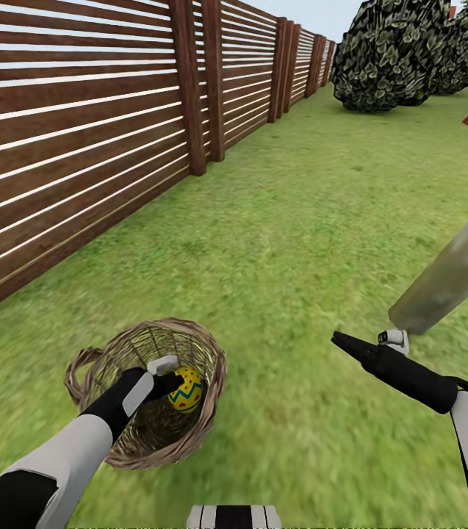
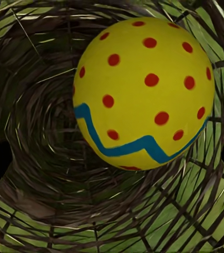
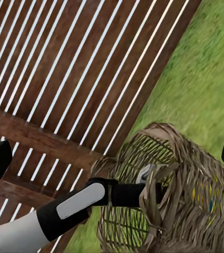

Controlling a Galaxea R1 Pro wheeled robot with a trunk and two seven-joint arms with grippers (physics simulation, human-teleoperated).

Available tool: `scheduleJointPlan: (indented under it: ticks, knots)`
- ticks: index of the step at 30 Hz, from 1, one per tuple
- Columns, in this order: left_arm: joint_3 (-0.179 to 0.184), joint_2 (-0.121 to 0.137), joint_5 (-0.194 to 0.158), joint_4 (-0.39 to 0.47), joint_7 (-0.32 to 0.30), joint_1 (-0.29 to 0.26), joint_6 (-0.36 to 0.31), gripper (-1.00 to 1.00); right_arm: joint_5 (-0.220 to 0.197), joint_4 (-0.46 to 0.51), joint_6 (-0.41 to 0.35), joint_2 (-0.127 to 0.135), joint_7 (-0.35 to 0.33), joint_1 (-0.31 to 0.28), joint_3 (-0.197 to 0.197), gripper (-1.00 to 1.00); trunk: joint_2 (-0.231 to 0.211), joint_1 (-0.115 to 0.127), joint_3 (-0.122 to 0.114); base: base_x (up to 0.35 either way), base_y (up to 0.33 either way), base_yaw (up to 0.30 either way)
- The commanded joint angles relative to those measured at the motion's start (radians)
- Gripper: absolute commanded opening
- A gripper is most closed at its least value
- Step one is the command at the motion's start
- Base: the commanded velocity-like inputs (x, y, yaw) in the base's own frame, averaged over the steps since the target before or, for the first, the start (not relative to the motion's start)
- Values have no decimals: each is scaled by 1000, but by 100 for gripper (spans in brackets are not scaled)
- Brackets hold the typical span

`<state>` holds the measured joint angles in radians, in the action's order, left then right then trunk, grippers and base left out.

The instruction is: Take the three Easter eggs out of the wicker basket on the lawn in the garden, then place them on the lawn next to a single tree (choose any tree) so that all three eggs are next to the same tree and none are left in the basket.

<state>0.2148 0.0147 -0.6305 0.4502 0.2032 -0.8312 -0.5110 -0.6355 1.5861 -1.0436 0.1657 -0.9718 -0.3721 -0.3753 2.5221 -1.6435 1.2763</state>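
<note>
Left wrist view: egg's [image 2: 143, 92] blue zigzag.

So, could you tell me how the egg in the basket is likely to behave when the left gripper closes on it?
The Easter egg looks smooth and rounded, so it may slip or squirt sideways between the fingers. Lying free in the bowl-shaped wicker basket, it would probably roll if nudged. The loosely woven basket seems light and might shift with the left gripper inside.
</note>
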Motion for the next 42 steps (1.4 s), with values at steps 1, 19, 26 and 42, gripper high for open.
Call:
scheduleJointPlan:
  ticks: [1, 19, 26, 42]
  knots:
    - [8, 2, -11, 2, 8, 0, 8, 100, 2, 0, -4, 0, -5, -1, -1, 100, 1, 0, 5, 0, 0, 0]
    - [12, -1, -9, 5, 7, 0, 40, 100, 2, 0, -4, 0, -5, -1, -1, 100, 5, -8, 70, 0, 0, 0]
    - [12, -1, -9, 5, 7, 0, 41, 100, 2, 0, -4, 0, -5, -1, -1, 100, 5, -8, 70, 0, 0, 0]
    - [11, -2, -9, 5, 8, 0, 42, 100, 2, 0, -4, 0, -5, -1, -1, 100, 5, -8, 70, 36, 0, 0]
